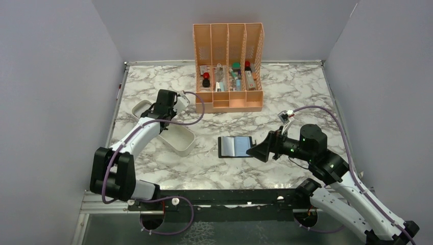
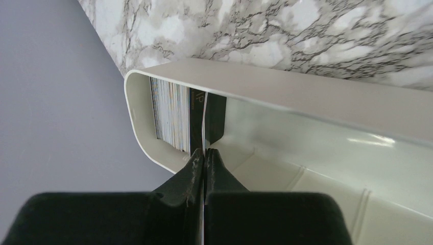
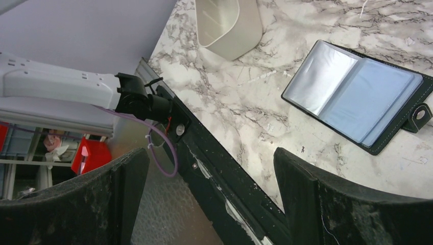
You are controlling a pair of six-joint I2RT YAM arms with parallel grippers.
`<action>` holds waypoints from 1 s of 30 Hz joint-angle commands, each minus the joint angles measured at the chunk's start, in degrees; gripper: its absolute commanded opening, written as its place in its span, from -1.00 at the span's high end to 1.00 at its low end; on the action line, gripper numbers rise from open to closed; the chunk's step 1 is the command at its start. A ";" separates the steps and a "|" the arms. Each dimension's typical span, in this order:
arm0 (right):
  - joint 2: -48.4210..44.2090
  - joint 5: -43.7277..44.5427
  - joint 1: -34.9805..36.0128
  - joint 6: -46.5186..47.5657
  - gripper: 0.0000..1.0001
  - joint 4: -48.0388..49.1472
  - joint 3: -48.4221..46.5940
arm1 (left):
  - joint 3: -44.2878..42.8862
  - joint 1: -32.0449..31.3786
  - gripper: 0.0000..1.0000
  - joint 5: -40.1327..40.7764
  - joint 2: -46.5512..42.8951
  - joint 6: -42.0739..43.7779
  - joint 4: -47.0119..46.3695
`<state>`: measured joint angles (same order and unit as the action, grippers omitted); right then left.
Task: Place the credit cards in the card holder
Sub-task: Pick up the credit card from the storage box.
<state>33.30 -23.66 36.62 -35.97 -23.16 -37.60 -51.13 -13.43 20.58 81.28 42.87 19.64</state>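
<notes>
Where the right arm reaches in from the near edge, the right fingers (image 3: 332,204) stand wide apart with nothing between them, hanging just right of the holder (image 1: 235,146). The holder lies flat and open on the marble tabletop (image 1: 286,92), bluish pockets facing up, a small clasp tab jutting from one edge. Further back and to the left sits an oblong white tray (image 1: 186,145), set at an angle. The left fingers (image 2: 189,178) dip into its far end, pressed together on the edge of one thin card (image 2: 205,122) that stands upright. Just beside that card, a stack of cards (image 2: 171,115) stands on edge against the tray's rounded end wall, with a dark one on the side nearest the fingers. At the back of the tabletop stands an orange organiser (image 1: 228,66), its slots holding small items.
</notes>
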 commanded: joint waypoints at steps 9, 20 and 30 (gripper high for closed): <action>0.81 -1.50 -0.15 -1.17 -0.95 2.99 1.73 | -4.80 -5.20 1.00 -7.11 -10.58 -14.77 7.73; 1.15 -2.08 -0.15 -1.56 -0.94 2.97 1.03 | -4.15 -0.71 1.00 -5.12 -8.13 -9.82 11.62; 1.98 -2.32 -0.15 -0.80 -0.94 2.90 -0.01 | -7.04 4.49 1.00 -11.05 2.12 -5.69 7.82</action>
<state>35.00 -24.93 36.62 -37.43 -21.89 -36.36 -56.77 -9.63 14.46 79.94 35.38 29.28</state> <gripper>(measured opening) 0.972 0.013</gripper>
